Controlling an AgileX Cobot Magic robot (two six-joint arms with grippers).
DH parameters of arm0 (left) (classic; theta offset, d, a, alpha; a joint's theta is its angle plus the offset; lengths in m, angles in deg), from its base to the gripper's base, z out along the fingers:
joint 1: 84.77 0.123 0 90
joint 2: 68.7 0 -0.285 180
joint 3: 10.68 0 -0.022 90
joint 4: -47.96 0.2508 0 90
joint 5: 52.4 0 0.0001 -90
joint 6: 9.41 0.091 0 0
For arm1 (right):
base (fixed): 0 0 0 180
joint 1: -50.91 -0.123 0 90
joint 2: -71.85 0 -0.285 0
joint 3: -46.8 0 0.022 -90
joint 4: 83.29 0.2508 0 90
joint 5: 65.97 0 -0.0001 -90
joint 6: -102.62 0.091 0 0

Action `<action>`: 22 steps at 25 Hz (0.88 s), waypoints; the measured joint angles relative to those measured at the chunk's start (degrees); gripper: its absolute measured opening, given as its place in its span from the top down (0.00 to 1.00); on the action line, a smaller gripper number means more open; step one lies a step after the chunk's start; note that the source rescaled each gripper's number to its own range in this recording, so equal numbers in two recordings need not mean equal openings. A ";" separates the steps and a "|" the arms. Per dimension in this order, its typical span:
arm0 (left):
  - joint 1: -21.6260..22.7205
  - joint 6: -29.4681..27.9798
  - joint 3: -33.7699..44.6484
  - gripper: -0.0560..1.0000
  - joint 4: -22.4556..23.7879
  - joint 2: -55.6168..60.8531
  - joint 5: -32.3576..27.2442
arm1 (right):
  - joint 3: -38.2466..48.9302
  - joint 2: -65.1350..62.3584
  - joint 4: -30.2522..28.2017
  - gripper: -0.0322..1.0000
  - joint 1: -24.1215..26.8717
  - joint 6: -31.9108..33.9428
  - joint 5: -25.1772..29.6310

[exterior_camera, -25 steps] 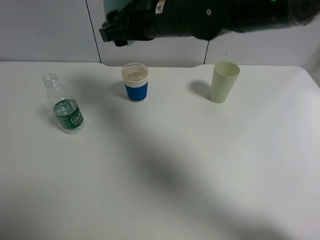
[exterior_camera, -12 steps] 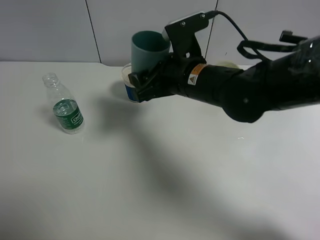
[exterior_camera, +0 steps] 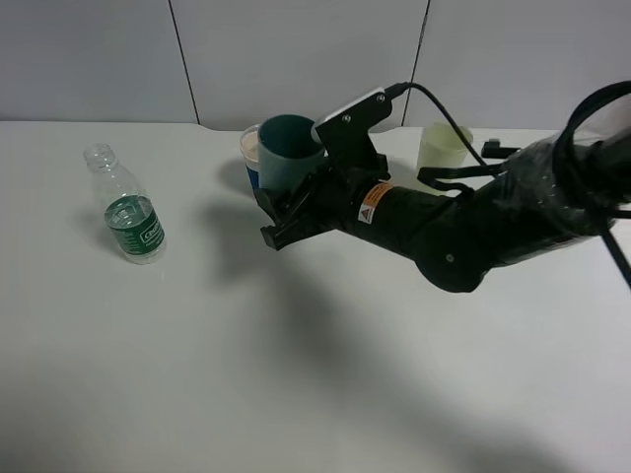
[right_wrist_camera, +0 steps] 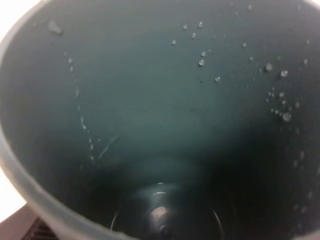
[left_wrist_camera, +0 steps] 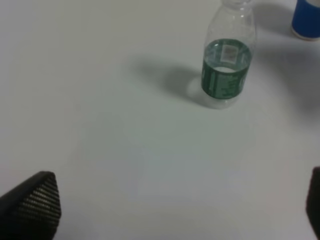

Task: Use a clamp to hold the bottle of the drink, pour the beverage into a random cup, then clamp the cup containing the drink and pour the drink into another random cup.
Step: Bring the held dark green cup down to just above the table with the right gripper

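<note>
Holding the teal cup [exterior_camera: 288, 156] by its lower wall, the right gripper [exterior_camera: 292, 205] is clenched on it and carries it upright, or nearly so, mouth upward, clear of the table [exterior_camera: 296, 374]. The cup sits just in front of the white cup [exterior_camera: 250, 158], overlapping it in the high view; only a sliver of that cup's rim and blue band shows at the teal cup's left edge. Whether the two touch cannot be told.

The right wrist view looks straight down into the teal cup [right_wrist_camera: 160, 120]: droplets cling to the inner wall, and no pool of liquid shows at the bottom. Judged from this, the second pour is done or nearly done, and the coming move is a set-down.

The cup's long axis stands roughly vertical. For a set-down, free table lies toward the camera and to the left, away from the white cup behind. The yellow-green cup [exterior_camera: 440, 148] stands behind the right arm, near it.

The bottle [exterior_camera: 126, 207] stands upright, well apart to the left, uncapped. The left gripper [left_wrist_camera: 175, 210] is released, jaws wide, with only the tips in its wrist view; the bottle [left_wrist_camera: 227, 65] stands ahead of it, untouched.

The table is plain white, flat and matte, with ample room in front.
</note>
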 joint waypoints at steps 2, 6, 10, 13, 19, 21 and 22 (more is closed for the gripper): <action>0.00 0.00 0.00 0.00 0.00 0.00 0.00 | -0.05 5.87 0.00 0.97 0.00 0.61 -4.96; 0.00 0.00 0.00 0.00 0.00 0.00 0.00 | -0.10 9.82 0.00 0.97 0.00 2.20 -7.28; 0.00 0.00 0.00 0.00 0.00 0.00 0.00 | -0.10 11.64 0.11 0.97 0.00 2.63 -8.28; 0.00 0.00 0.00 0.00 0.00 0.00 0.00 | -0.10 13.40 0.18 0.97 0.00 2.70 -8.54; 0.00 0.00 0.00 0.00 0.00 0.00 0.00 | -0.16 15.93 0.64 0.97 0.00 2.91 -8.33; 0.00 0.00 0.00 0.00 0.00 0.00 0.00 | -0.16 16.37 0.65 0.97 0.00 2.91 -8.22; 0.00 0.00 0.00 0.00 0.00 0.00 0.00 | -0.16 16.87 0.72 0.97 0.00 2.58 -8.22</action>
